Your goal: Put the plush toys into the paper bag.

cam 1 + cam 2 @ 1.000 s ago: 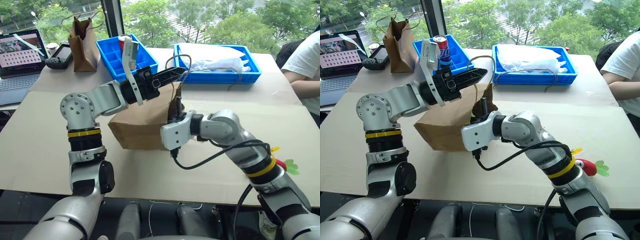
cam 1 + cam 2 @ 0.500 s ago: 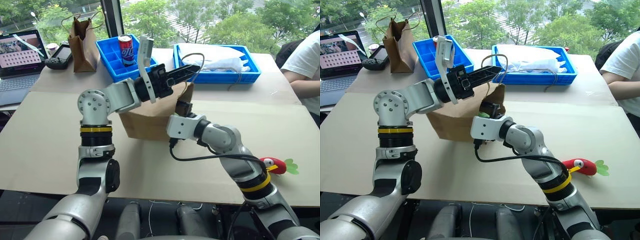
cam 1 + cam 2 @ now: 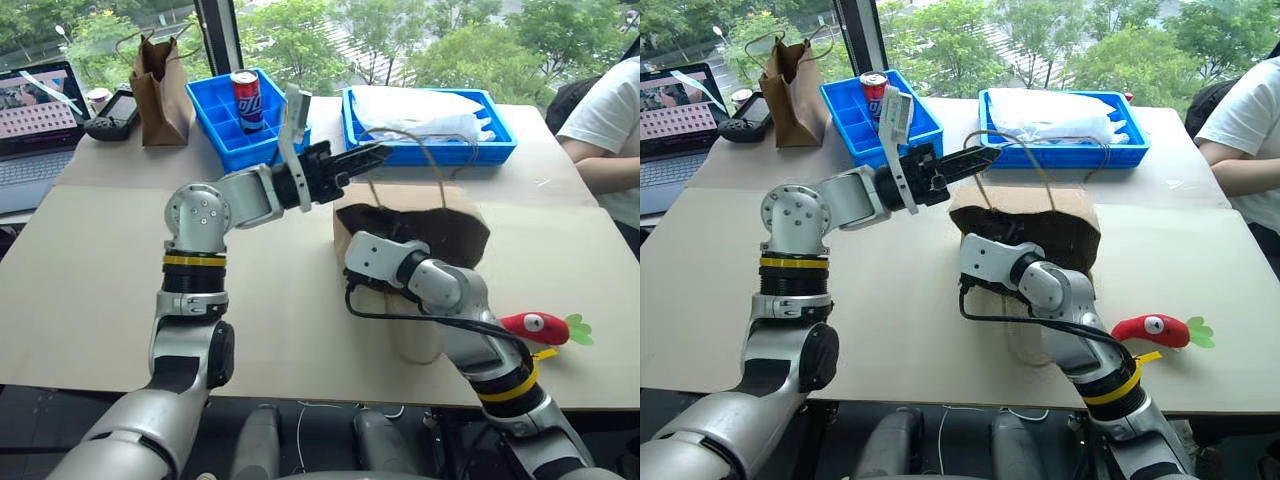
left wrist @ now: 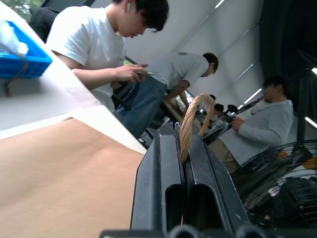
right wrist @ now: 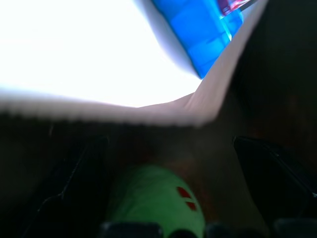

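Observation:
The paper bag [image 3: 452,212] stands mid-table with its mouth open. My left gripper [image 3: 378,152] is shut on one twisted cord handle [image 4: 191,117] and holds it up above the bag's rim. My right forearm reaches into the bag from the front, so its gripper is hidden there in the head views. In the right wrist view my right gripper [image 5: 168,144] is open inside the dark bag, and the light green plush toy [image 5: 154,199] lies loose between its fingers [image 5: 74,188]. The red plush toy [image 3: 535,327] with green leaves lies on the table to the right of the bag, near the front edge.
A narrower dark brown bag [image 3: 160,76] stands at the back left beside a laptop [image 3: 35,105]. Behind are a blue bin [image 3: 225,125] with a soda can [image 3: 244,94] and a blue tray [image 3: 500,150] of white plastic. A seated person [image 3: 605,130] is at the right edge.
The bag has shifted to the right and now stands upright with its mouth wide. My right gripper has gone deeper into it and opened.

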Robot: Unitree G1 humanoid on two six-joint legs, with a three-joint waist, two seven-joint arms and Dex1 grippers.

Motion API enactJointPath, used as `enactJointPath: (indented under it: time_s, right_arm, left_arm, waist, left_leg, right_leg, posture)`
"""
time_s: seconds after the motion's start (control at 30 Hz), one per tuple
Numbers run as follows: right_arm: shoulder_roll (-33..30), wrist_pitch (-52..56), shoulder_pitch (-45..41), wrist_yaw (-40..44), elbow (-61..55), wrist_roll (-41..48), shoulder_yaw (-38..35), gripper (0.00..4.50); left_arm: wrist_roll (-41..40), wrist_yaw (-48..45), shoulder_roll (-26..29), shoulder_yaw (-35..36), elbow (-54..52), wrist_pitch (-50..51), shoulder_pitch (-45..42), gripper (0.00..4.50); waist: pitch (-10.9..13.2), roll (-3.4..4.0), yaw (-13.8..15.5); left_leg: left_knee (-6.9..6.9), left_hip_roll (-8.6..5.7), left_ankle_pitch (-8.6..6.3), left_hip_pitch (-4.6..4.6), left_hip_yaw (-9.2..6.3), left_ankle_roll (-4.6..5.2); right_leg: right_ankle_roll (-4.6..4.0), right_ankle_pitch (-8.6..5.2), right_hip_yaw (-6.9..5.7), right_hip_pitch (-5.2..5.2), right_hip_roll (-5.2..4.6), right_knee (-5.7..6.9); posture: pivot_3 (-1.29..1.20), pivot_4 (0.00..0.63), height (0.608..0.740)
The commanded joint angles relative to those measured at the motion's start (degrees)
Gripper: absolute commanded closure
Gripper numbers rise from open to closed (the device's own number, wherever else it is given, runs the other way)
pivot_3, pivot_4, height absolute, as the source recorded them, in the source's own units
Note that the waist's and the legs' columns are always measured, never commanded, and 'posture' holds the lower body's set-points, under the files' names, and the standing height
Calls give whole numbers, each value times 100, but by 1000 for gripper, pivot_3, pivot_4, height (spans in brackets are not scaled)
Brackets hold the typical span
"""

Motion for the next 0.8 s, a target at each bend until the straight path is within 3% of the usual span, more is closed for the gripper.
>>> enactJointPath:
  time_s: [0.03,0.23,0.57,0.63,0.7,0.8]
  right_arm:
    - [-10,135,-16,271,-555,237,-110,47]
    - [-201,769,119,1088,-1446,1015,-505,47]
    - [-627,4186,33,2421,-3791,3655,-2016,47]
    - [-1063,4855,-50,2700,-4014,4013,-2749,47]
    - [-1987,5182,92,3024,-3920,4175,-3569,47]
    - [-3577,4704,1225,3504,-3304,3881,-4749,47]
  left_arm:
    - [90,-119,-21,32,-204,-141,-66,4500]
    - [135,-83,-199,47,-278,-148,21,4500]
    - [241,-253,-717,-164,-109,-128,6,4500]
    - [281,-309,-769,-174,-34,-143,-29,4500]
    - [326,-365,-816,-182,46,-155,-72,4500]
    - [383,-429,-889,-199,92,-148,-94,4500]
  waist:
    - [0,0,32]
    - [0,0,62]
    - [0,-1,51]
    - [1,-1,57]
    - [1,-1,72]
    - [5,-5,142]
  left_leg:
    - [0,-1,0,0,0,0]
    - [0,-1,0,-1,0,0]
    - [0,-1,-1,0,-4,1]
    - [0,-2,-1,0,-4,1]
    - [1,-11,0,-1,-4,3]
    - [-2,-50,3,-4,-8,24]
  right_leg:
    - [0,0,0,0,-1,-1]
    - [2,-1,-2,2,-1,-3]
    - [2,-1,-5,5,-1,-4]
    - [3,-2,-5,5,-2,-4]
    - [4,-2,-5,8,-11,-6]
    - [21,-13,-13,15,-54,-13]
  posture:
    - [0,150,704]
    - [0,150,704]
    - [0,150,704]
    - [0,150,704]
    - [0,150,704]
    - [0,150,704]
